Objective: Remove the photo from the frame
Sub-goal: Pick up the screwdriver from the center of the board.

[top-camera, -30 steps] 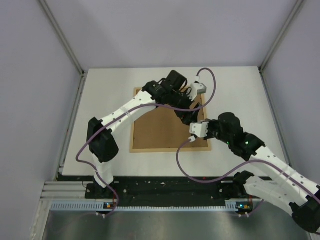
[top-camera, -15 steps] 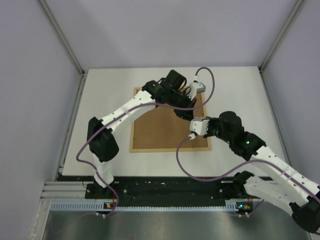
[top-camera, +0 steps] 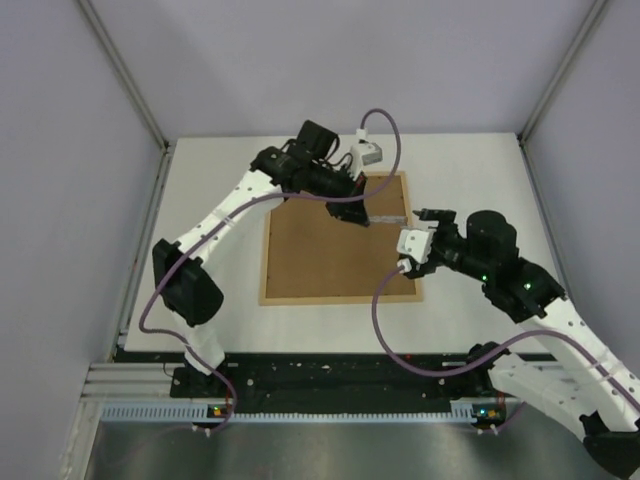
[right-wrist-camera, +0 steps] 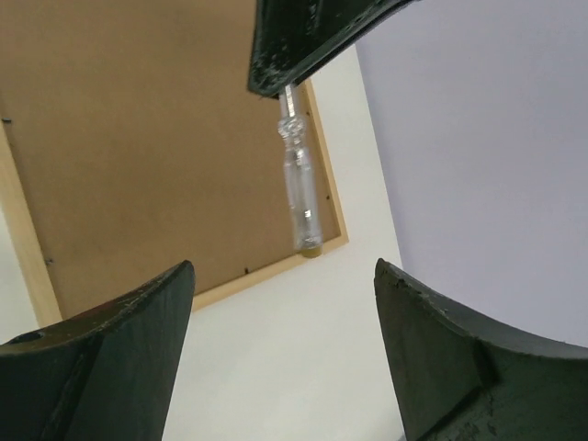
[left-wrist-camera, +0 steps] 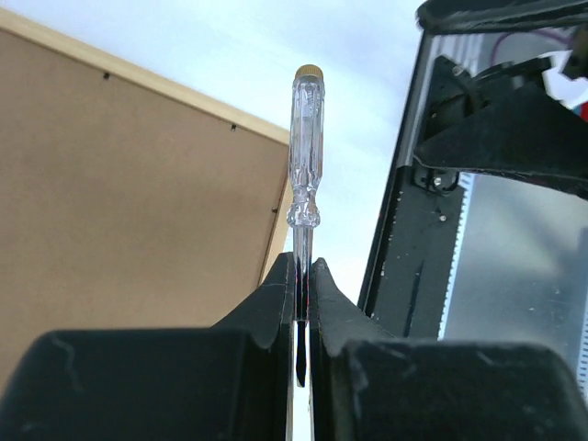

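The frame lies flat and face down at the middle of the table, with its brown backing board uppermost. The photo is not visible; I judge that it sits beneath that board. My left gripper is clamped on the metal shaft of a screwdriver, and the clear handle projects outward past the fingertips. The blade end runs back between the fingers, where I cannot see its tip. From above, this gripper hangs over the far right part of the board, and the screwdriver's long axis appears to run toward the frame's right border. In the right wrist view the handle's cap lies over the wooden border close to a corner. Small dark tabs line the inner edge of the frame, to the left of the tool as the left wrist sees it. My right gripper stands with fingers apart and empty, just outside the right border and beside the tool. The left arm is the nearer to the tabs. In my judgement the handle, not the blade, faces the work, so the tool needs reorienting before any tab can be levered.
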